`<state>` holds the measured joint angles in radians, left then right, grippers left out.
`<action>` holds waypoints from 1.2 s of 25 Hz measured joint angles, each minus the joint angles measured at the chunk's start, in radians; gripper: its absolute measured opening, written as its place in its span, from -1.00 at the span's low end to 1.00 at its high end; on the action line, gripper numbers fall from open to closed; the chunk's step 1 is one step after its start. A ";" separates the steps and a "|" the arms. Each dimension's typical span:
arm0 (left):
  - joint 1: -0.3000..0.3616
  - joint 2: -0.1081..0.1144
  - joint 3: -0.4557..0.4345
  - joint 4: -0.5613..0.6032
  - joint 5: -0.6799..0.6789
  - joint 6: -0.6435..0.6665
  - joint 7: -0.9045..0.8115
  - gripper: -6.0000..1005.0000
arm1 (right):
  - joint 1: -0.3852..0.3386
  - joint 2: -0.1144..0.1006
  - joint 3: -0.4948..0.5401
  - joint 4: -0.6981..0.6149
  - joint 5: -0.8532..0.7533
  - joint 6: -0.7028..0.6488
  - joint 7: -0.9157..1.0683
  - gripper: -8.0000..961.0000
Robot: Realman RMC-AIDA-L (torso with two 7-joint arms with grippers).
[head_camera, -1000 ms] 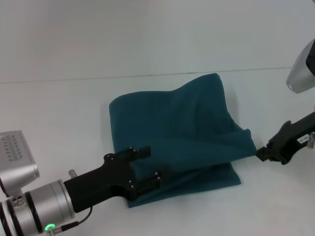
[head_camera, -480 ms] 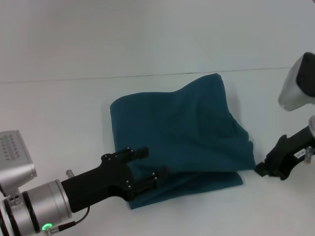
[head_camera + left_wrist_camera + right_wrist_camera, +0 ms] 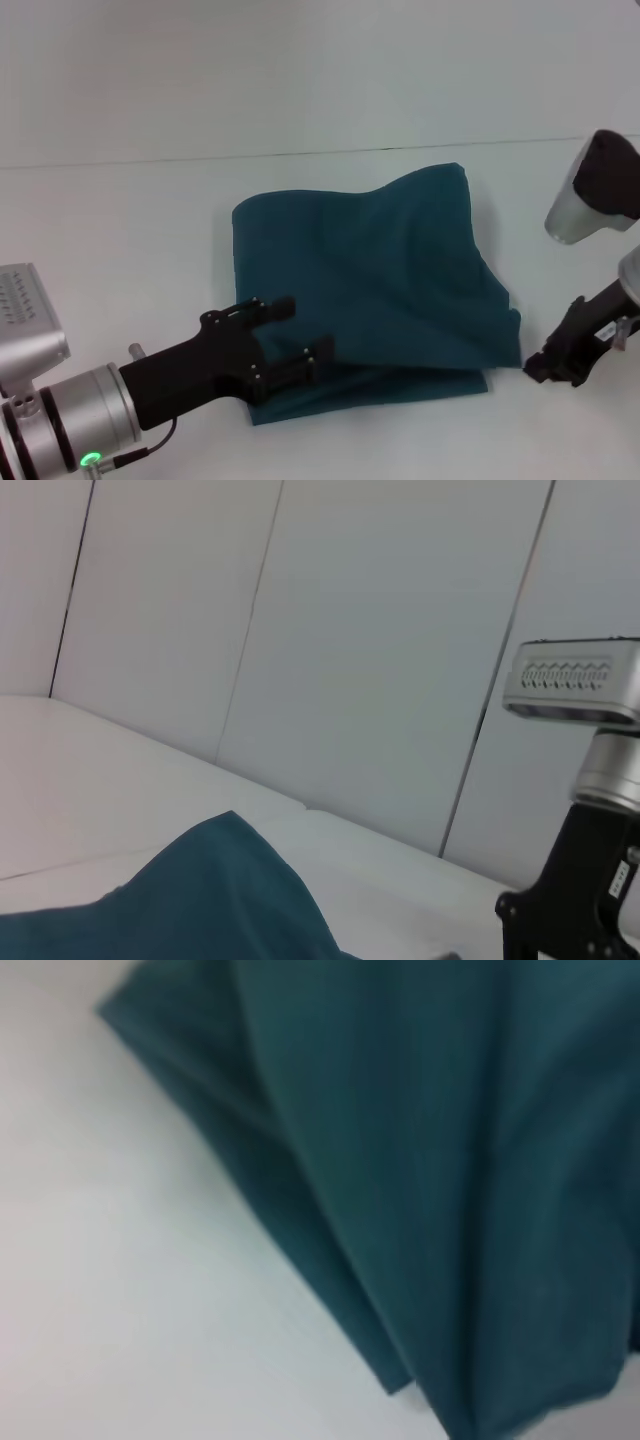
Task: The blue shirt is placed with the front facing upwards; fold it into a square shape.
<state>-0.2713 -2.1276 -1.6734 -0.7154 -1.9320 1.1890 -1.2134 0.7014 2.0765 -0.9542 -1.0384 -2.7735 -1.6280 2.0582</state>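
Observation:
The blue shirt point(image 3: 380, 280) lies folded into a rough square on the white table, plain teal side up, its far right corner slightly raised. My left gripper point(image 3: 300, 332) is at the shirt's near left corner, with the cloth's edge lying beneath it. My right gripper point(image 3: 532, 366) sits low on the table at the shirt's near right corner, with the cloth's tip in its shut fingers. The left wrist view shows a raised fold of the shirt point(image 3: 200, 900) and the right gripper point(image 3: 575, 910) beyond it. Layered edges of the shirt point(image 3: 420, 1160) fill the right wrist view.
The white table point(image 3: 120, 220) surrounds the shirt on all sides, and a pale wall stands behind its far edge point(image 3: 300, 153). The right arm's silver wrist housing point(image 3: 590, 195) hangs above the table to the right of the shirt.
The shirt's lifted top layer has come down and now lies nearly flat. My right gripper has dropped toward the near edge and brought the corner down with it. My left gripper drifted slightly back.

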 joint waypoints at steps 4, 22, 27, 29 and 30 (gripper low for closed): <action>0.001 0.001 -0.005 0.001 0.010 0.000 0.000 0.43 | 0.001 -0.006 0.047 -0.025 -0.001 -0.010 0.022 -0.93; 0.009 -0.018 -0.089 -0.001 0.016 0.051 0.026 0.43 | -0.139 0.016 0.335 0.058 0.759 0.249 -0.455 -0.11; 0.014 -0.030 -0.104 0.000 0.016 0.053 0.047 0.43 | -0.147 0.013 0.308 0.436 1.074 0.421 -0.936 -0.62; 0.014 -0.031 -0.104 0.002 0.016 0.053 0.049 0.43 | -0.127 0.014 0.308 0.546 1.110 0.478 -1.083 -0.74; 0.013 -0.032 -0.104 0.003 0.016 0.053 0.050 0.43 | -0.111 0.016 0.307 0.589 1.113 0.499 -1.136 -0.80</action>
<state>-0.2580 -2.1592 -1.7778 -0.7123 -1.9159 1.2424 -1.1631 0.5900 2.0923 -0.6473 -0.4495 -1.6606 -1.1288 0.9222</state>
